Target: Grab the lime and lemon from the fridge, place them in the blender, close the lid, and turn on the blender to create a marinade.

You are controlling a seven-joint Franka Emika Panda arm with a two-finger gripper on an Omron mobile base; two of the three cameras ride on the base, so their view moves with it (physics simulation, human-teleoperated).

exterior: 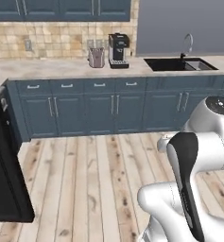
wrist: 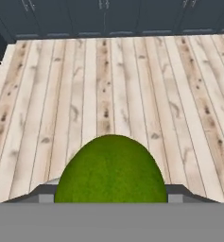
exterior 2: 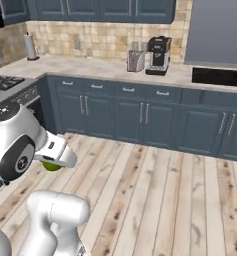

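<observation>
Room: I see blue cabinets (exterior: 85, 111) under a pale counter (exterior: 61, 66), tiled wall behind.
Floor: light wood planks (wrist: 108, 85), bare below the claw.
Counter things: coffee machine (exterior: 118, 50), sink (exterior: 179, 64).
Claw (wrist: 111, 201): pinching the lime (wrist: 111, 172), held above the floor.

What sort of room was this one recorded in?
A home kitchen, rendered: blue cabinets under a long counter with a sink and coffee maker, plus a stove to one side.
</observation>
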